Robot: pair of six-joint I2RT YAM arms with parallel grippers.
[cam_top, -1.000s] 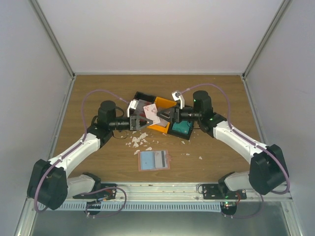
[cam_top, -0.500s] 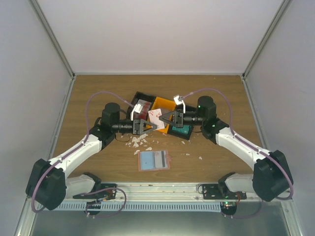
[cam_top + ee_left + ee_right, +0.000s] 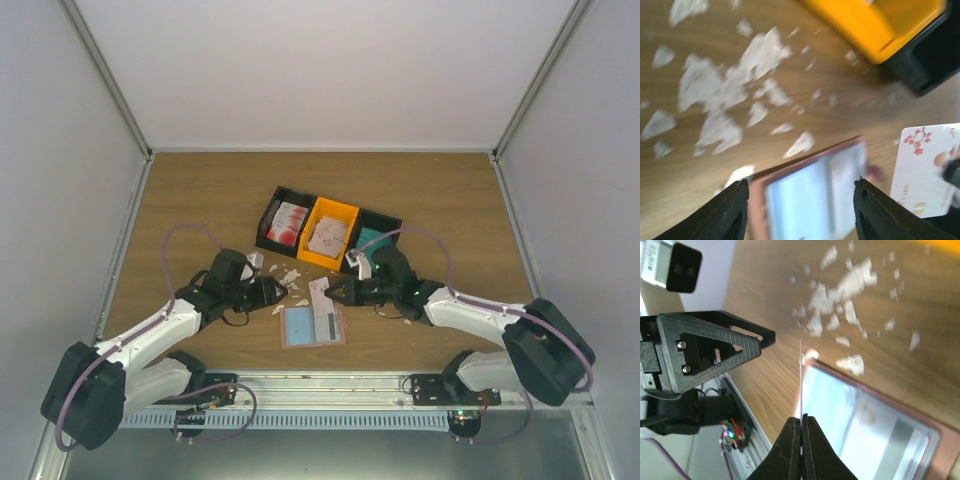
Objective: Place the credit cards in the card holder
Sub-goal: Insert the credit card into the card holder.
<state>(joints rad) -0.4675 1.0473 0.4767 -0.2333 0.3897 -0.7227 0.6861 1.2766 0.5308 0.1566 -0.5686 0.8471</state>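
Right gripper (image 3: 338, 292) is clamped on a thin white credit card with red blossom print (image 3: 320, 293), pinching it by one edge. The card stands on edge, its lower end just over the far edge of the flat salmon-pink card holder (image 3: 313, 327). That holder lies flat on the brown wooden table (image 3: 200, 200) near the arm bases. Its upper face shows a pale blue panel and a grey-white strip; whether these are cards cannot be told.

A black-and-orange three-compartment tray (image 3: 268, 216) sits farther back.
- Left black compartment: white cards with red print (image 3: 287, 222).
- Orange middle compartment: white and pinkish cards (image 3: 328, 236).
- Right compartment: plain teal cards (image 3: 372, 240).

Irregular white paper scraps (image 3: 720, 100) lie scattered between tray and holder.

Left gripper (image 3: 801, 190) has its jaws spread with nothing between them. It is low over the table, pointing toward the holder's left side. Both arms reach forward low and converge, the grippers facing each other across the held card.
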